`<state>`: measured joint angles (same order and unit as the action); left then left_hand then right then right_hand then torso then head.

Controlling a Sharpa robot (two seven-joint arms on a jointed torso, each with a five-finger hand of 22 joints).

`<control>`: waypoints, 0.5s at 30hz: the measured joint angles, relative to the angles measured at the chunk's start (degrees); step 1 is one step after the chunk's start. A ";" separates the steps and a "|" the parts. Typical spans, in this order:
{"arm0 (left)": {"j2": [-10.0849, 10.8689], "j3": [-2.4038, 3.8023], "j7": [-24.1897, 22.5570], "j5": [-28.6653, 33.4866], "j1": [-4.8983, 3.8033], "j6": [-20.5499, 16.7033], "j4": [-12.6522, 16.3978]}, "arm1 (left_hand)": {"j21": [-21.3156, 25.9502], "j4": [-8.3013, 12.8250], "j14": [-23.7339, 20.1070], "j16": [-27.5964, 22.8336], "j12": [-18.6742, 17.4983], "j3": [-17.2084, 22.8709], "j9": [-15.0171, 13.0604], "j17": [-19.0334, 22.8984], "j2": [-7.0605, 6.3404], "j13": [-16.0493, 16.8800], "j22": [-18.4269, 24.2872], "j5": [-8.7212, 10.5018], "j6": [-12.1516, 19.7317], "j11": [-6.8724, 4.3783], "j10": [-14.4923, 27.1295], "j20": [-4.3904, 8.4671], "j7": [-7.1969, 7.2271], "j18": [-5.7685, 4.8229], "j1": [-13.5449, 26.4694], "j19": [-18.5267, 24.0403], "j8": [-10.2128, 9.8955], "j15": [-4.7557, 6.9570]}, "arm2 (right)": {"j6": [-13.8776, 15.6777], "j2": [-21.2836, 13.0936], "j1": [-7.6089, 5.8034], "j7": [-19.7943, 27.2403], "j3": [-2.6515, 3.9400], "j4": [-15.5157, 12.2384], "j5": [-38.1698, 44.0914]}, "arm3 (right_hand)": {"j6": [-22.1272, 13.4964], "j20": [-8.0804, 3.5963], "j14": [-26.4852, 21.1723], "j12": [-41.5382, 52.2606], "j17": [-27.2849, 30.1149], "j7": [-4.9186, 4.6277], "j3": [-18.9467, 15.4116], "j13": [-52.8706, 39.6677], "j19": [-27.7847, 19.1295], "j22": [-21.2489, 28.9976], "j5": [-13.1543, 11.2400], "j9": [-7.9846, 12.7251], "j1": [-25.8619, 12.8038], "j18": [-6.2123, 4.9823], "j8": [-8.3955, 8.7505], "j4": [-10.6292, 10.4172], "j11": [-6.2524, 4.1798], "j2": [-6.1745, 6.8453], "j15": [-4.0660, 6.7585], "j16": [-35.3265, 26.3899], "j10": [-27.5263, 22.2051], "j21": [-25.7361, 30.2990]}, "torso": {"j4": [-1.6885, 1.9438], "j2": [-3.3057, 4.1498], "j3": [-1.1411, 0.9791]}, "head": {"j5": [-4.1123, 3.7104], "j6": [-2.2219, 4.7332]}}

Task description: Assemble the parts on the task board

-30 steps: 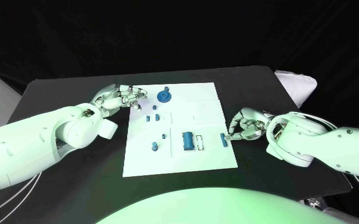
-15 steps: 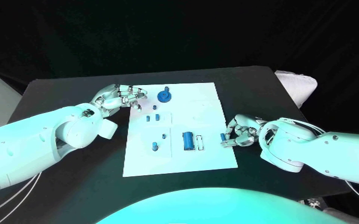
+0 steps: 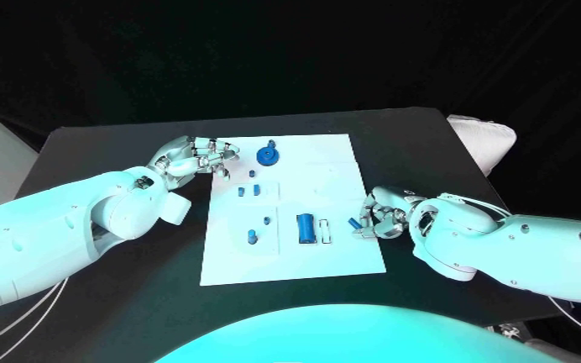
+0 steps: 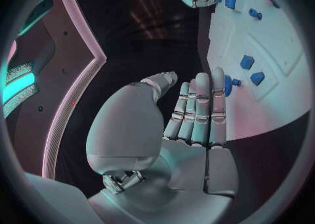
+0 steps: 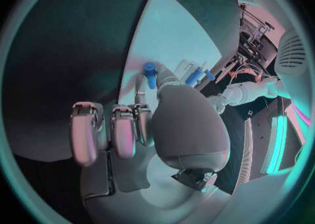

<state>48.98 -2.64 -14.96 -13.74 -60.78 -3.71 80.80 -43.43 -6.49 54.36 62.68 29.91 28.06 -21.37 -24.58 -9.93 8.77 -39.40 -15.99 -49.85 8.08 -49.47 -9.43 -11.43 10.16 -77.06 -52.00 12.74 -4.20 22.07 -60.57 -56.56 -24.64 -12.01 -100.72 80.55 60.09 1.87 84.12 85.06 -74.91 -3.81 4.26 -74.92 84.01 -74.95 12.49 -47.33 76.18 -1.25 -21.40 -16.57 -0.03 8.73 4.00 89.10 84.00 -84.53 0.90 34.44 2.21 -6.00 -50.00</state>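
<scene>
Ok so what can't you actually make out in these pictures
- Right hand: head view, fingers cover the lower end of the small blue part at the task board edge.
- Same part: right wrist view, the thumb hides its lower end.
- Left hand: head view, fingertips too small to tell how high they are above the board.

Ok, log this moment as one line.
right hand: pinches small blue part at white task board edge | left hand: open, at board's far left corner
</scene>
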 measured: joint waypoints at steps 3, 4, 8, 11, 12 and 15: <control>0.12 0.00 0.00 0.00 0.00 0.00 0.04 | 0.00 0.00 0.00 0.00 0.00 0.00 0.00 0.00 0.00 -0.01 0.01 0.00 0.00 0.00 0.00 0.00 0.00 0.00 0.00 0.00 0.00 0.00 | 0.35 0.60 0.24 -0.25 0.10 0.06 2.76 | 0.01 0.00 0.00 -0.15 0.00 0.01 1.57 0.00 0.00 0.00 2.83 0.13 1.65 0.00 1.16 -0.20 -0.25 0.63 0.00 0.00 0.00 0.21 | 0.01 -0.03 0.01 | 0.12 0.00; 0.15 0.00 0.00 0.00 0.00 0.00 0.06 | 0.00 0.00 0.00 0.00 0.01 0.00 0.00 0.00 0.00 -0.01 0.01 0.00 0.00 0.00 0.00 0.00 0.00 0.00 0.00 0.00 0.00 0.00 | 0.47 0.82 0.28 -0.26 0.14 0.05 3.50 | 0.01 0.00 0.00 -0.15 0.00 0.01 2.16 0.00 0.00 0.00 2.58 2.39 2.57 0.00 1.46 -0.78 -0.42 0.64 0.00 0.00 0.01 0.22 | 0.02 -0.04 0.01 | 0.16 0.00; 0.28 0.00 0.01 0.00 0.00 0.00 0.14 | 0.00 0.00 0.00 0.00 0.01 0.00 0.00 0.00 0.00 -0.01 0.01 0.00 0.00 0.00 0.00 0.00 0.00 -0.01 0.00 0.00 0.00 0.00 | 0.96 1.60 0.45 -0.45 0.18 0.05 6.19 | 0.31 0.00 0.00 -0.15 0.00 0.30 5.80 0.00 0.00 0.00 3.62 5.57 5.32 0.00 1.56 -3.34 -0.42 1.72 0.00 0.00 0.01 0.21 | 0.04 -0.07 0.01 | 0.27 0.00; 0.36 0.00 0.01 0.00 0.00 0.00 0.20 | 0.00 0.00 0.00 0.00 0.01 0.00 0.00 0.00 0.00 -0.01 0.01 0.00 0.00 0.00 0.00 0.00 0.00 0.00 0.00 0.00 0.00 0.00 | 1.23 1.78 0.61 -0.54 0.12 -0.06 7.32 | 0.53 0.00 0.00 -0.15 0.00 0.14 8.22 0.00 0.00 0.01 6.84 5.55 6.02 -0.01 1.59 -5.76 -0.41 2.43 0.00 0.00 0.01 0.21 | 0.01 -0.10 0.01 | 0.38 0.00; 0.39 0.00 0.01 0.00 0.00 0.00 0.22 | 0.00 0.00 0.00 0.00 0.01 0.00 0.00 0.00 0.00 -0.01 0.01 0.00 0.00 0.00 0.00 0.00 0.00 0.00 0.00 0.00 0.00 0.00 | 1.32 1.86 0.64 -0.62 0.11 -0.06 7.53 | 0.53 0.00 0.00 -0.15 0.00 0.13 8.67 0.00 0.00 0.01 7.50 5.53 6.02 0.00 1.59 -6.20 -0.41 2.43 0.00 0.00 0.01 0.21 | -0.01 -0.10 0.04 | 0.42 0.00; 0.44 0.00 0.02 0.00 0.00 0.00 0.23 | 0.00 0.00 0.00 0.00 0.01 0.00 0.00 0.00 0.00 -0.01 0.01 0.00 0.00 0.00 0.00 0.00 0.00 0.00 0.00 0.00 0.00 0.00 | 1.64 1.87 0.70 -0.83 0.08 -0.20 7.76 | 0.51 0.00 0.00 -0.15 0.00 0.11 9.86 0.00 0.00 0.01 7.97 5.53 5.46 -0.01 1.43 -6.77 -0.41 2.99 0.00 0.00 0.01 0.21 | -0.07 -0.10 0.05 | 0.52 0.00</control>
<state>49.42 -2.64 -14.94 -13.74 -60.78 -3.71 81.02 -43.43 -6.49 54.36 62.68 29.91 28.06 -21.37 -24.58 -9.93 8.77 -39.39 -15.99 -49.85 8.08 -49.47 -9.43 -11.43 10.16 -77.06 -52.00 12.74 -4.20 23.71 -58.70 -55.86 -25.46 -11.93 -100.93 88.32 60.60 1.87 84.12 84.91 -74.91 -3.70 14.12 -74.92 84.01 -74.94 20.46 -41.81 81.64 -1.26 -19.97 -23.33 -0.44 11.72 4.00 89.10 84.01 -84.31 0.83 34.34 2.27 -5.48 -50.00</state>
